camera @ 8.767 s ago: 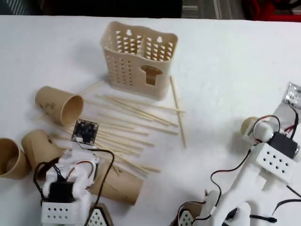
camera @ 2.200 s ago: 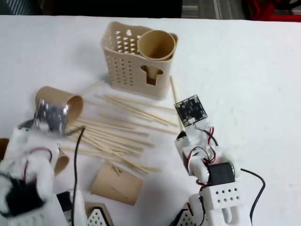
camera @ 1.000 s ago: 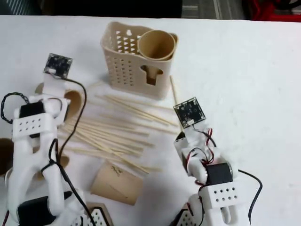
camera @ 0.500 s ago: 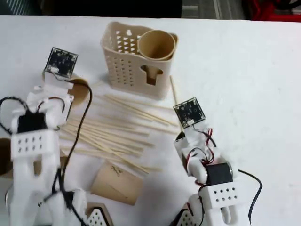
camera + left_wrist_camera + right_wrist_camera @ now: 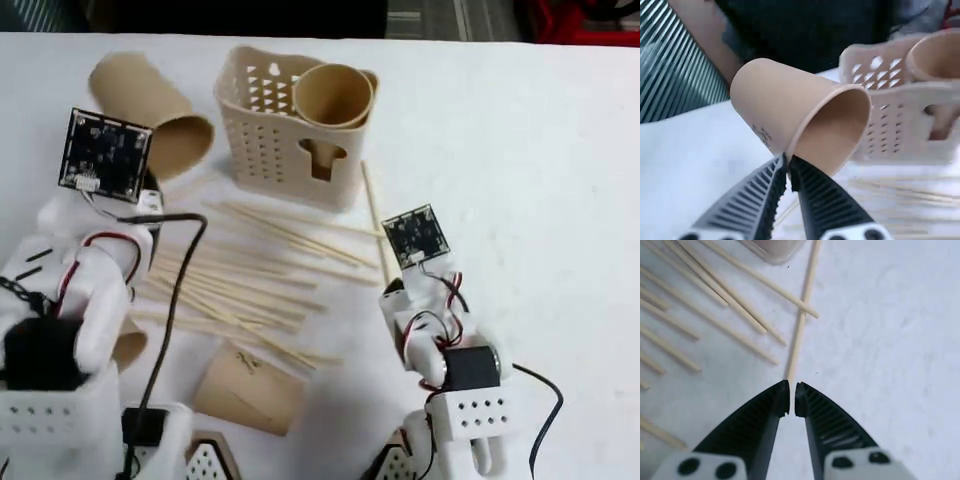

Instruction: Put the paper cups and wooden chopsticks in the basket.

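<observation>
My left gripper (image 5: 788,167) is shut on the rim of a brown paper cup (image 5: 785,107), which hangs tilted in the air. In the high view this cup (image 5: 140,95) is just left of the cream basket (image 5: 265,140). The basket's right compartment holds another paper cup (image 5: 333,95). Many wooden chopsticks (image 5: 250,280) lie spread on the table in front of the basket. My right gripper (image 5: 792,390) is low at the table, closed on the near end of a single chopstick (image 5: 804,310) that lies to the right of the pile.
A third cup (image 5: 248,392) lies on its side near the table's front edge. A further cup (image 5: 128,345) peeks out beside the left arm. The white table (image 5: 520,150) is bare to the right of the basket.
The left arm has lifted its paper cup off the table and carried it back and up beside the basket. The right arm has barely shifted.
</observation>
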You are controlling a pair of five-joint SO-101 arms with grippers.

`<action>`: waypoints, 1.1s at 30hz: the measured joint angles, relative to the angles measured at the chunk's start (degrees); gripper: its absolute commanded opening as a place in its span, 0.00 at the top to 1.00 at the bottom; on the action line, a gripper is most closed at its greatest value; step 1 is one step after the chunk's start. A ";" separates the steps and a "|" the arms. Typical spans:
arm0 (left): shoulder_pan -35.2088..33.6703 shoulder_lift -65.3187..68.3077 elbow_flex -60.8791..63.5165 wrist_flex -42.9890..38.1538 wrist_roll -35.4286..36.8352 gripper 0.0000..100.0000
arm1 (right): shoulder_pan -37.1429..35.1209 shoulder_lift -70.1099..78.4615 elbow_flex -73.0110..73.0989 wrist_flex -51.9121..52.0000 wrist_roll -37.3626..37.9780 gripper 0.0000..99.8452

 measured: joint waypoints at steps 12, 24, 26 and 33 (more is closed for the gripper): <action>18.73 22.86 -24.26 6.51 2.29 0.98 | -0.09 0.00 0.00 0.00 0.00 0.96; 25.32 44.13 -42.55 10.29 2.29 0.98 | 0.00 0.00 0.79 0.00 0.00 0.96; 25.58 46.68 -44.57 11.16 2.29 0.97 | -0.09 0.00 0.79 0.00 0.00 0.96; 25.58 52.84 -48.44 11.25 2.29 0.85 | -0.09 0.00 0.79 0.00 0.00 0.96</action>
